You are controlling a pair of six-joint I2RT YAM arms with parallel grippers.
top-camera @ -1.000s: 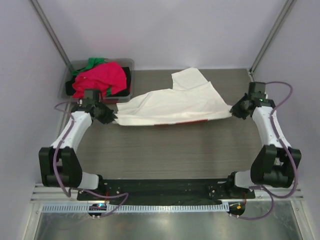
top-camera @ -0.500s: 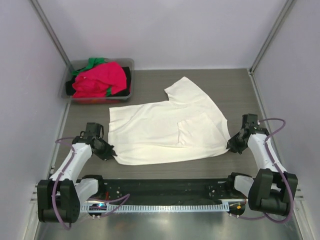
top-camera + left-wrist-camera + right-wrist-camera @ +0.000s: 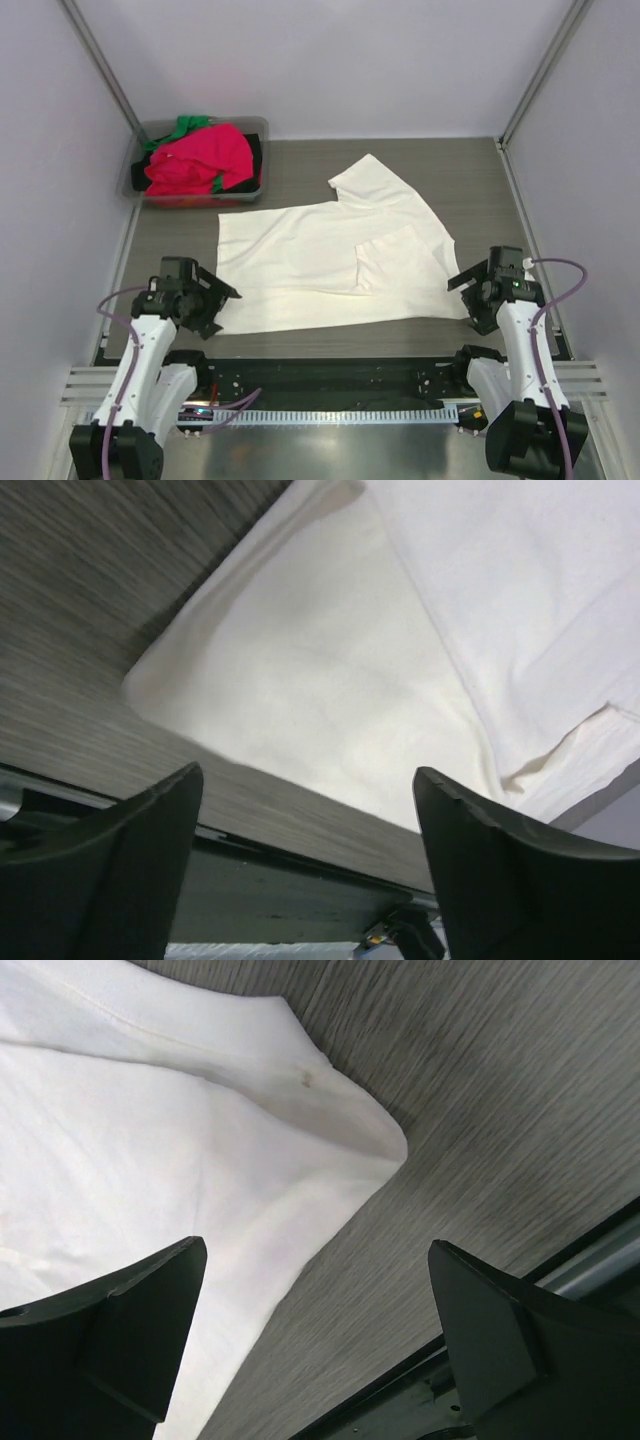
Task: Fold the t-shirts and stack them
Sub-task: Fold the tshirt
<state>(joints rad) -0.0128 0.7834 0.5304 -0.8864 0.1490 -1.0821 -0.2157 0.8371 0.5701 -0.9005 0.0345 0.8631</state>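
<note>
Shirt (image 3: 320, 270) flat — left gripper (image 3: 225, 312), right gripper (image 3: 462, 303) at near corners (jaws apart, empty).

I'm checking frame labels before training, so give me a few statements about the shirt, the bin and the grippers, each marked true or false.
1. The cream-white t-shirt lies spread out on the table. True.
2. The left gripper is shut on the shirt's hem. False: it is open, with nothing between its jaws.
3. The grey bin at the far left holds a pink-red shirt. True.
4. The right gripper holds a green shirt. False: it is open and empty by the white shirt's near corner, and the green shirt is in the bin.
</note>
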